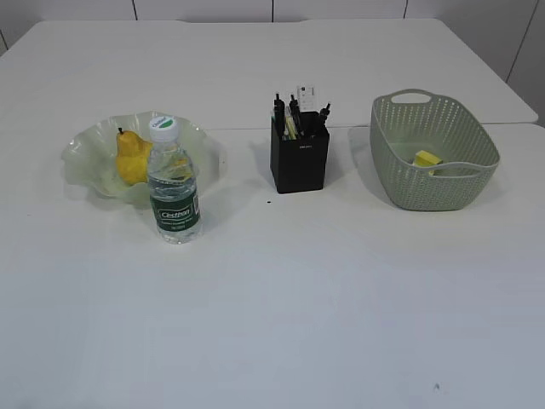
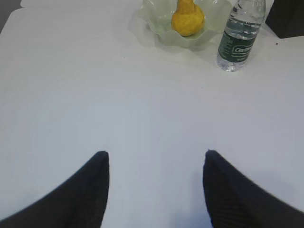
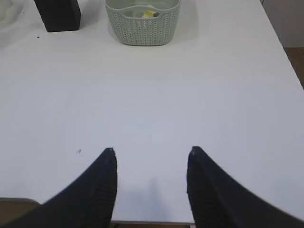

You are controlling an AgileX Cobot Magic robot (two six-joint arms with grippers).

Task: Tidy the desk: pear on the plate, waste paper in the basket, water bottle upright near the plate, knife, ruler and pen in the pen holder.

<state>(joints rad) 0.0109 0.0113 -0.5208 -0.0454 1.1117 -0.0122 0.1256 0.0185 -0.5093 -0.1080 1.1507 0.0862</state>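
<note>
The yellow pear (image 1: 132, 158) (image 2: 187, 18) lies on the ruffled pale green plate (image 1: 85, 166) (image 2: 156, 14). Just in front of the plate stands the water bottle (image 1: 174, 183) (image 2: 240, 35), upright, white cap on top. The black pen holder (image 1: 300, 155) (image 3: 58, 14) holds dark pens and a clear ruler (image 1: 306, 91); the knife cannot be told apart. Yellow waste paper (image 1: 427, 159) (image 3: 150, 14) lies inside the sage-green basket (image 1: 409, 192) (image 3: 142, 26). My left gripper (image 2: 156, 153) is open over bare desk (image 1: 341, 290), well short of the bottle. My right gripper (image 3: 151, 150) is open and empty above the desk's near edge. Neither arm shows in the exterior view.
A second white table (image 1: 255, 60) adjoins at the back. The desk's right edge (image 3: 285, 61) and near edge (image 3: 152, 221) show in the right wrist view. A small dark speck (image 1: 436, 387) marks the front right of the tabletop.
</note>
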